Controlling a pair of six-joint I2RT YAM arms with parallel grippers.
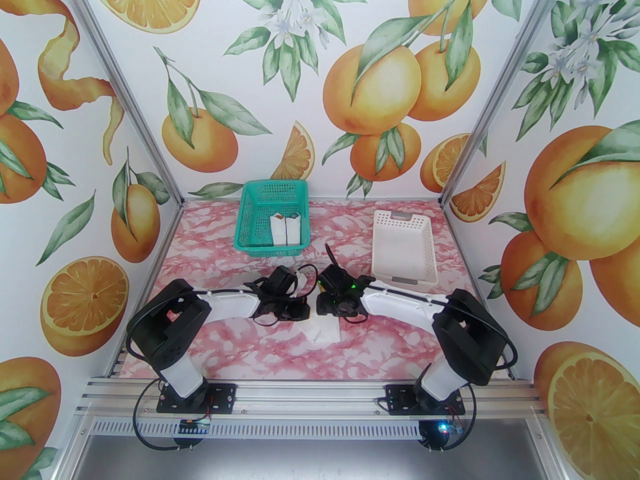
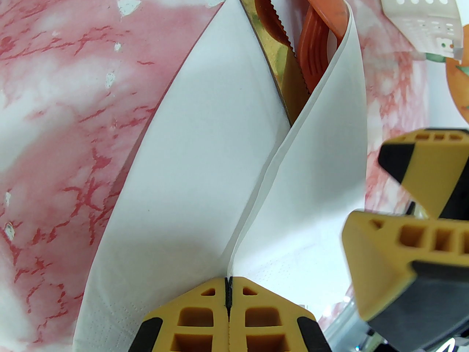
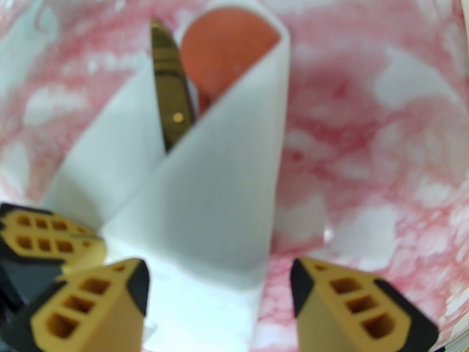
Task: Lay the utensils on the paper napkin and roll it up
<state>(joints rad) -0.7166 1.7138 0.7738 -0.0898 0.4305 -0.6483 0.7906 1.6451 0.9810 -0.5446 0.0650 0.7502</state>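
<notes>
The paper napkin [image 2: 205, 167] lies on the pink marbled table, folded into a loose cone around the utensils. An olive-brown knife [image 2: 273, 46], an orange fork [image 2: 313, 59] and an orange spoon [image 2: 324, 2] stick out of its far end. My left gripper [image 2: 228, 286] is shut, pinching the napkin's folded edge at the near end. My right gripper [image 3: 220, 270] is open, one finger on each side of the napkin [image 3: 220, 182], with the knife [image 3: 170, 86] and spoon [image 3: 227, 50] beyond. From above, both grippers [image 1: 300, 313] [image 1: 327, 310] meet over the napkin [image 1: 324, 333].
A green basket [image 1: 250, 213] at the back left holds two white wrapped bundles [image 1: 285, 229]. A white perforated basket [image 1: 402, 248] stands at the back right, close behind my right arm. The enclosure walls rise around the table.
</notes>
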